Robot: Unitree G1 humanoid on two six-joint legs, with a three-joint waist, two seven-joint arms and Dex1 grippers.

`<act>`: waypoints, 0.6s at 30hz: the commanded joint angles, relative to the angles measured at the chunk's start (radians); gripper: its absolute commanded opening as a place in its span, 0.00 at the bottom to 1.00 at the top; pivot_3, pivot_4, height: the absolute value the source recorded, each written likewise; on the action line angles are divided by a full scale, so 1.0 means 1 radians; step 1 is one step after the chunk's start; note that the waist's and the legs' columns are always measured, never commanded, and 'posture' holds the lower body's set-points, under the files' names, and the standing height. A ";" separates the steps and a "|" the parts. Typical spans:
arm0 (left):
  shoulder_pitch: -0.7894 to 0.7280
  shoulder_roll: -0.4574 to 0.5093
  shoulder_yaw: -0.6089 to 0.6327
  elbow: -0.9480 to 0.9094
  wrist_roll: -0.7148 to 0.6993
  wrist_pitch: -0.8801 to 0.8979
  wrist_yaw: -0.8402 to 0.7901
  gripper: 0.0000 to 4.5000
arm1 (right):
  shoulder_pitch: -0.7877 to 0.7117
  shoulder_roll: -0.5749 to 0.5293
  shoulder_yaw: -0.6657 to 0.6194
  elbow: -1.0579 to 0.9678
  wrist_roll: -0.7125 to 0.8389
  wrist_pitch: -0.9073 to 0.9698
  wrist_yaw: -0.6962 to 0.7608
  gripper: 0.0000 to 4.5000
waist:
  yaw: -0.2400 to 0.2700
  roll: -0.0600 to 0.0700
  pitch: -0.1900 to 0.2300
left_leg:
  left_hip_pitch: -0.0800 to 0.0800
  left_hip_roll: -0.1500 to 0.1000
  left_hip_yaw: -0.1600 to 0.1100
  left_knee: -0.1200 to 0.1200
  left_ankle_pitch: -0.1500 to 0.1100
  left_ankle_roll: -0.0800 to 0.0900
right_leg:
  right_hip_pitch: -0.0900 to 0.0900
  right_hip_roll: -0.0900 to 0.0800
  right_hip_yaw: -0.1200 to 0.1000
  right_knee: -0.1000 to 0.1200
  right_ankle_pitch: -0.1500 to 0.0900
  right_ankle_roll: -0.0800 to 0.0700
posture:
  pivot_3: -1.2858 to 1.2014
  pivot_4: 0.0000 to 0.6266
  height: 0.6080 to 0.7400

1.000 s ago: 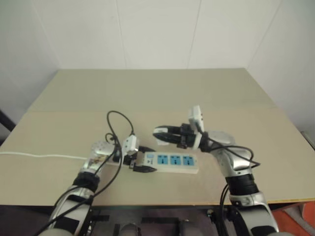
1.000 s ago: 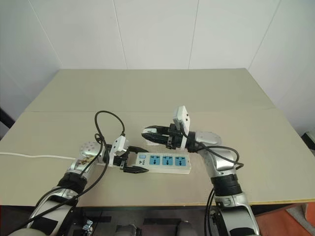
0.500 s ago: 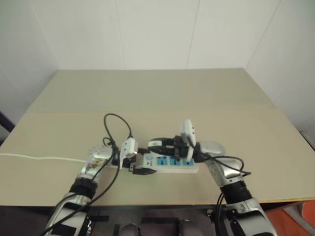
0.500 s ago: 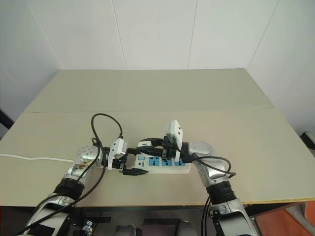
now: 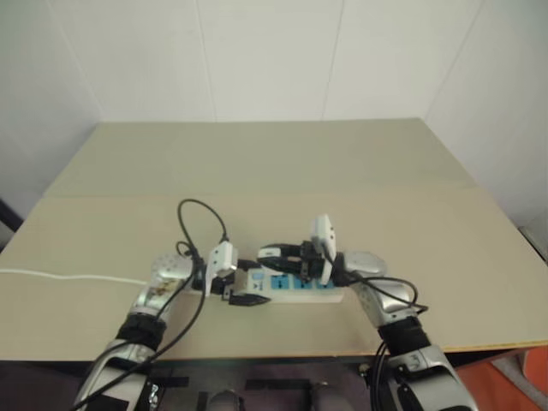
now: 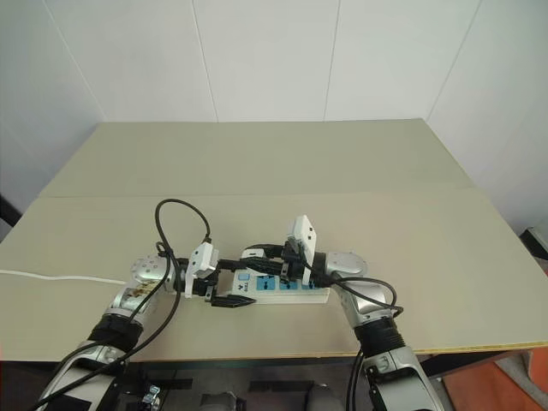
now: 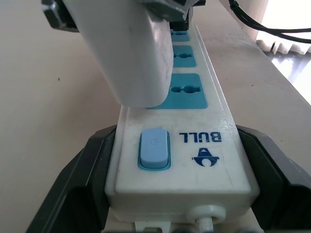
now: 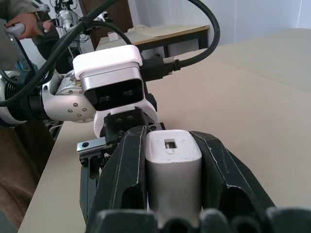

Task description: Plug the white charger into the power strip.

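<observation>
From the head, I see the power strip [image 6: 282, 288] lying on the table [image 6: 257, 163]. In my left wrist view, the left gripper [image 7: 160, 194] clamps the strip's switch end. In my right wrist view, the right gripper [image 8: 173, 160] pinches the white charger [image 8: 172, 167], just over the strip.

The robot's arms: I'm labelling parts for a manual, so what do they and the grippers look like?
Both arms are silver-grey metal with black segments nearer the body. Loose black cables loop over the left arm and trail along the right arm. Each wrist carries a white boxy camera housing. Each gripper has two black curved fingers.
</observation>
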 commanded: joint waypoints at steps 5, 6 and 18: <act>0.031 0.018 -0.027 -0.011 0.012 0.027 -0.012 0.73 | 0.001 -0.029 -0.013 -0.014 0.004 -0.012 0.015 0.26 | -0.003 0.000 0.000 | 0.000 0.000 0.000 0.000 0.000 0.000 | 0.000 0.000 0.000 0.000 0.000 0.000 | 0.52 0.24 1.00; 0.031 0.019 -0.028 -0.010 0.012 0.027 -0.012 0.73 | 0.005 -0.032 -0.010 -0.019 0.005 -0.007 0.018 0.26 | -0.003 0.000 0.000 | 0.000 0.000 0.000 0.000 0.000 0.000 | 0.000 0.000 0.000 0.000 0.000 0.000 | 0.52 0.24 1.00; 0.028 0.019 -0.033 -0.011 0.013 0.030 -0.011 0.73 | 0.023 -0.019 0.014 -0.061 0.013 0.010 0.011 0.26 | -0.003 0.000 0.000 | 0.000 0.000 0.000 0.000 0.000 0.000 | 0.000 0.000 0.000 0.000 0.000 0.000 | 0.52 0.24 1.00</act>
